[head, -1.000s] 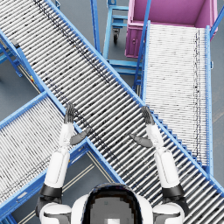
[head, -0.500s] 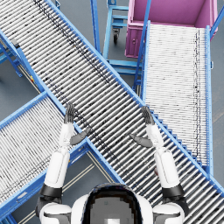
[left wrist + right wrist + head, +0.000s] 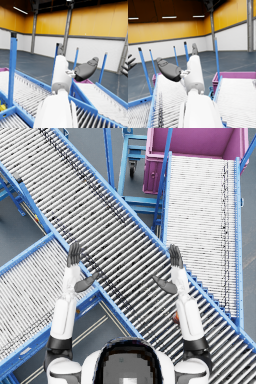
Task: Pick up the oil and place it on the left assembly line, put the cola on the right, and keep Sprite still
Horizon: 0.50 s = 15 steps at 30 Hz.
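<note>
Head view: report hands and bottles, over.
Left hand open, right hand open, one over each rail of the middle conveyor. Oil, cola, Sprite: one partly in view beside the right forearm. Nothing else seen between the hands.

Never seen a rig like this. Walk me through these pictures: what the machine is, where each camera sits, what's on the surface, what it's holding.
This is a simulated humanoid robot: two white arms with dark hands. The top-down picture is from its head camera; the other two look along each forearm. Its left hand and right hand hover, fingers spread, holding nothing. Beneath runs a diagonal roller conveyor, flanked by a left conveyor and a right conveyor leading to a pink bin. One bottle partly shows beside the right forearm.
</note>
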Motion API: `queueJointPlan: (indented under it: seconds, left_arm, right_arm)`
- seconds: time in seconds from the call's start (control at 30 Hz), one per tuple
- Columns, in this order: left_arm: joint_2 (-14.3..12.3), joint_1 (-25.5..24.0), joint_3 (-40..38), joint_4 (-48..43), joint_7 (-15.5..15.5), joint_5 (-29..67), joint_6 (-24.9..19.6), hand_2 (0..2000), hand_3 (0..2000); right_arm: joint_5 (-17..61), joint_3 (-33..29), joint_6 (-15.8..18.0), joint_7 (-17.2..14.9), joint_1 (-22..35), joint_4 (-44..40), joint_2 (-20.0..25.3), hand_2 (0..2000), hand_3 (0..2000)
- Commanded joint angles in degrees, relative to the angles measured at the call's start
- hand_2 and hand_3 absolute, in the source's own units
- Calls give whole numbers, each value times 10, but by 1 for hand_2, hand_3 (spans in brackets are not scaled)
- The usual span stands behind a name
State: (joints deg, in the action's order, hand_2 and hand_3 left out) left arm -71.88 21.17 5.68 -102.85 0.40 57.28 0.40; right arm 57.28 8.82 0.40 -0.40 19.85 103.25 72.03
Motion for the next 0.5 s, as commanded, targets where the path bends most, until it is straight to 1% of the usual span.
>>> queueJointPlan:
  seconds: [0.03, 0.1, 0.13, 0.3, 0.4, 0.5]
  left_arm:
    - [-2, 45, -59, -13, -1, 0, -1, 0, 0]
    - [-5, 54, -76, -15, -3, 0, -3, 0, 0]
    - [-6, 60, -84, -17, -3, 25, -3, 0, 0]
    - [-7, 82, -114, -24, -4, 145, -4, 0, 0]
    - [-7, 90, -133, -18, -4, 175, -4, 0, 0]
    - [-7, 98, -145, -10, -4, 185, -4, 0, 0]
  right_arm:
    - [0, -39, -1, 1, 28, 14, 10, 0, 0]
    - [0, -45, -3, 3, 32, 26, 14, 0, 0]
    - [0, -50, -3, 3, 35, 30, 16, 0, 0]
    - [120, -80, -4, 4, 57, 42, 25, 0, 0]
    - [149, -107, -4, 4, 62, 45, 27, 0, 0]
    - [160, -138, -4, 4, 66, 45, 28, 0, 0]
